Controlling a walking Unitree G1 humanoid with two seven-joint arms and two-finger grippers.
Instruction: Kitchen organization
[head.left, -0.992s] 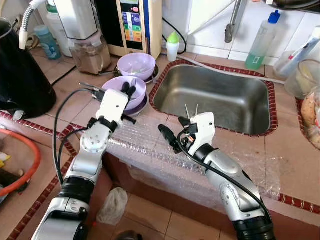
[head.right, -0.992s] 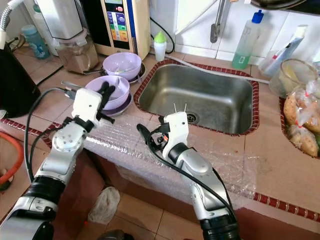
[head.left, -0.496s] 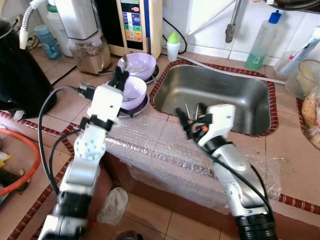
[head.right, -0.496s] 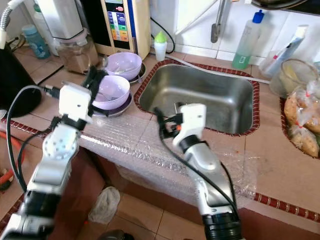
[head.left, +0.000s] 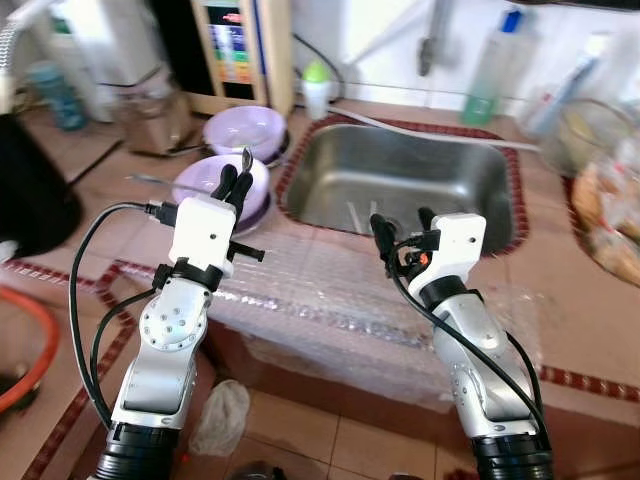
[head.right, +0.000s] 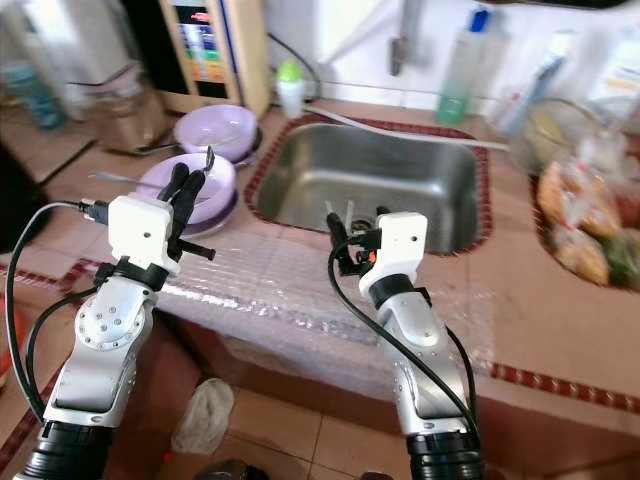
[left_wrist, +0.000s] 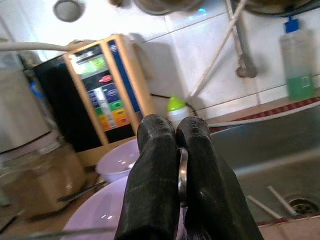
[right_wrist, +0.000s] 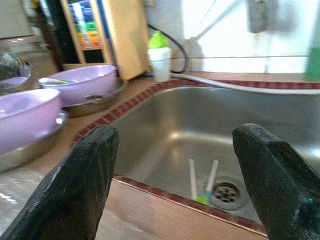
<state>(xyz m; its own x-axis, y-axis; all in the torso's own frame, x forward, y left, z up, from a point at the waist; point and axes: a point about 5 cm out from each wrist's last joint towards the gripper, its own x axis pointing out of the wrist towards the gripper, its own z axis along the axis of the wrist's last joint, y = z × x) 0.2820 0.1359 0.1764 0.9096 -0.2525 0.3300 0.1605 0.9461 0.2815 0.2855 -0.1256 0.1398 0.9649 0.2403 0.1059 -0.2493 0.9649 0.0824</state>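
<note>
Camera view shifted and blurred since half a second ago. Left gripper (head.left: 236, 181), earlier reaching toward far lavender bowl, now pulled back over near lavender plastic bowl (head.left: 203, 181) left of stainless steel sink (head.left: 420, 180), fingers pressed together on thin metal spoon (left_wrist: 183, 171), spoon's bowl above fingertips. Right gripper (head.left: 402, 225) at sink's front rim, fingers spread, holding nothing. Two pale sticks (right_wrist: 202, 180) lie beside sink drain.
</note>
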